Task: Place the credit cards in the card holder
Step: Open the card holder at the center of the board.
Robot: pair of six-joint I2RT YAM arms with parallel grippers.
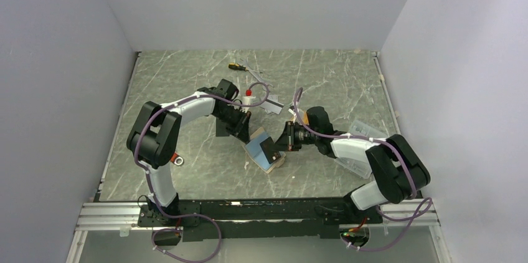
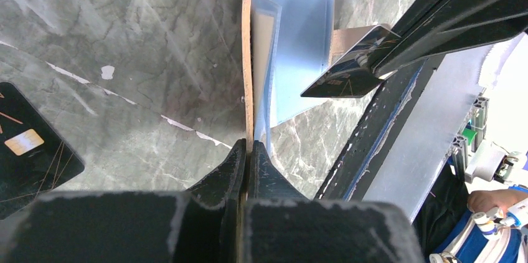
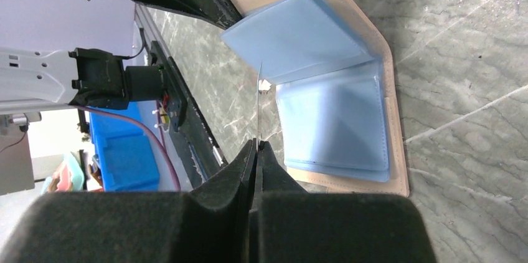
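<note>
The left end effector (image 2: pixel 249 149) is clamped on an edge of the open wallet (image 2: pixel 297 32) on the bench (image 1: pixel 187 76). The right end effector (image 3: pixel 258 146) pinches a dark card (image 2: pixel 348 75) just beside it.

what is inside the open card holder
The card holder shows blue plastic sleeves, no card visible in them. The raised sleeve covers whatever lies beneath it.
</note>
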